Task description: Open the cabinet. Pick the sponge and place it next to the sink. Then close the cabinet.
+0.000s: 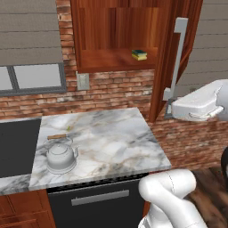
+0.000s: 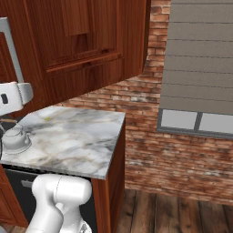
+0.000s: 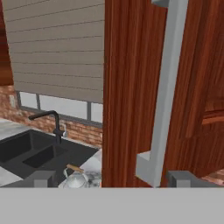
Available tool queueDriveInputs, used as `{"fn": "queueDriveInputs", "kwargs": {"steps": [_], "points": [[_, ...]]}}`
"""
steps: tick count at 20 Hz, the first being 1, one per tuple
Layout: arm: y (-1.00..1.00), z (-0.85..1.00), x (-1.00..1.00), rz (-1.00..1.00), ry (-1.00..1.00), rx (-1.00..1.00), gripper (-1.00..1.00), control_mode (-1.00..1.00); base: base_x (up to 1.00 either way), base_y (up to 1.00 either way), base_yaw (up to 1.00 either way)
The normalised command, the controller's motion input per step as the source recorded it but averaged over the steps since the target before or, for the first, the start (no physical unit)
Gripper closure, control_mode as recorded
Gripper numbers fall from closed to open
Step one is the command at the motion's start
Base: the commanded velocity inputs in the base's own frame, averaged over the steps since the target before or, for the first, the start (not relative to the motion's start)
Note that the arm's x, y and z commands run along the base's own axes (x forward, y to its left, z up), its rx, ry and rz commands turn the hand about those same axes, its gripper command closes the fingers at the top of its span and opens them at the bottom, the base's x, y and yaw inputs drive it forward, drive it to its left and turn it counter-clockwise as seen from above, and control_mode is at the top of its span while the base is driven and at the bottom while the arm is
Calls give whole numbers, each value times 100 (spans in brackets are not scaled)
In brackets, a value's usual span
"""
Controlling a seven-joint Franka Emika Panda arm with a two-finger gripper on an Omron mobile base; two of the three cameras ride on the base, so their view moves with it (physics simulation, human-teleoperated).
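Observation:
The cabinet [image 1: 116,35] hangs on the brick wall with its door [image 1: 167,53] swung wide open. On its shelf lies the sponge [image 1: 139,54], yellow with a dark green top. My gripper [image 1: 170,109] is at the lower end of the door's silver bar handle [image 1: 178,53]. In the hand view the gripper [image 3: 113,179] is open, its fingertips [image 3: 43,178] standing well apart on either side of the handle [image 3: 168,87] without pressing it. The dark sink [image 1: 18,147] lies at the left of the marble counter [image 1: 116,142]; the hand view shows the sink [image 3: 30,151] with a black faucet.
A silver kettle [image 1: 60,156] with a wooden handle stands on the counter beside the sink. A black appliance front [image 1: 98,202] with a grey handle sits below the counter. Windows with grey blinds [image 1: 31,31] flank the brick wall. The counter's right end meets a wooden floor [image 2: 173,214].

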Motion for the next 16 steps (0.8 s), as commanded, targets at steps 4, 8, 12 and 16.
{"fn": "queueDriveInputs", "kwargs": {"steps": [4, 8, 12, 16], "points": [[2, 22, -90, 1, -1, 0, -100, -100, 0, 0, 0], [22, 13, -60, 0, 0, -6, -100, -100, 0, 0, 0], [60, 1, -6, 0, 7, -15, -100, -100, 0, 0, 0], [57, 0, 5, -3, 6, -14, -100, -100, 0, 0, 0]]}}
